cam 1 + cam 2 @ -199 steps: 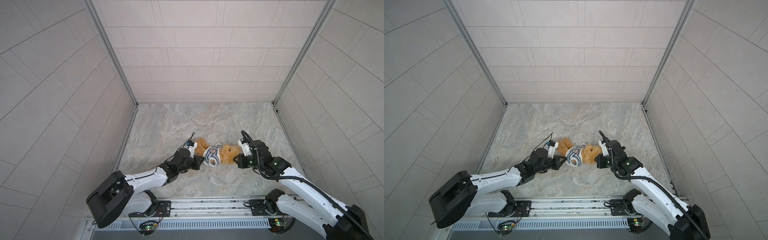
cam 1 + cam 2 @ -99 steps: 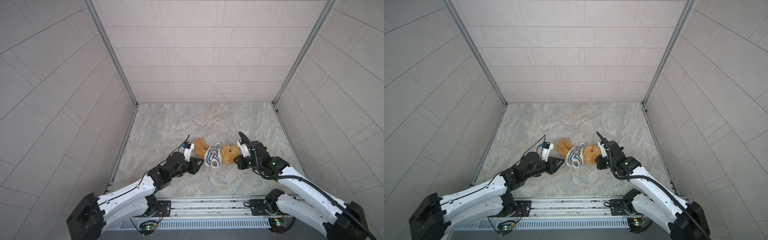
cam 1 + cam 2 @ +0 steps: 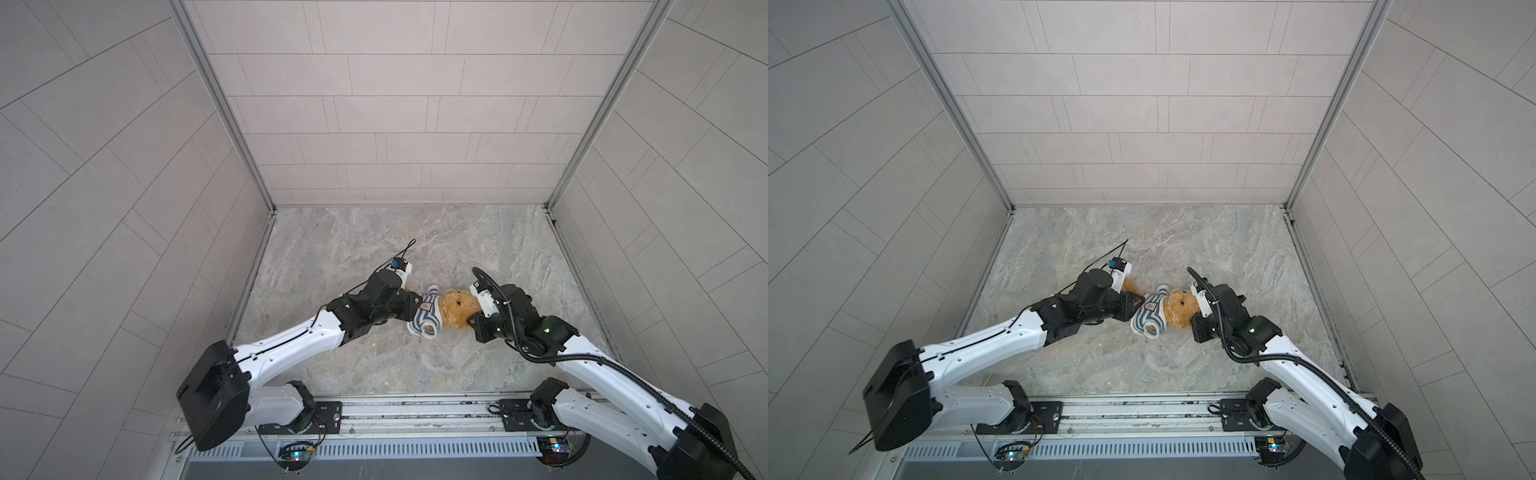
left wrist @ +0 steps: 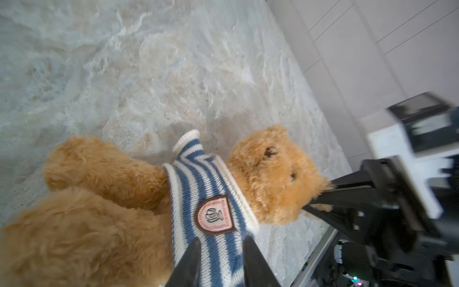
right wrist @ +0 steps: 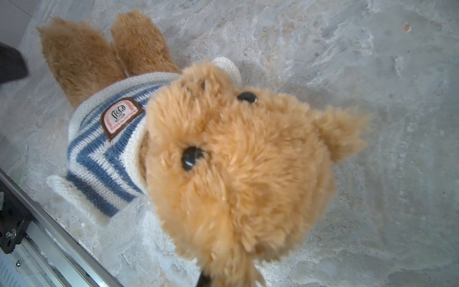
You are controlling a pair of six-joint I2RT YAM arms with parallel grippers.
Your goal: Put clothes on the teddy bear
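The teddy bear (image 3: 457,309) (image 3: 1179,311) lies on the marble floor, head toward the right arm and legs toward the left arm. A blue-and-white striped shirt (image 3: 424,320) (image 4: 198,186) with a badge covers its torso; both sleeves look empty. My left gripper (image 3: 415,306) (image 4: 222,239) sits at the shirt just below the badge, its fingers open over the striped knit. Shut on the bear's ear at the top of the head is my right gripper (image 3: 471,322) (image 4: 320,196). In the right wrist view fur (image 5: 236,161) hides those jaws almost entirely.
The metal base rail (image 3: 395,411) runs along the front edge, close below the bear. Tiled walls enclose the floor on the left, right and back. Bare marble floor (image 3: 395,249) stretches behind the bear.
The left gripper let go near the bear's legs, drew back with its jaws apart, then came forward onto the shirt's front. The right gripper has kept its hold on the head.
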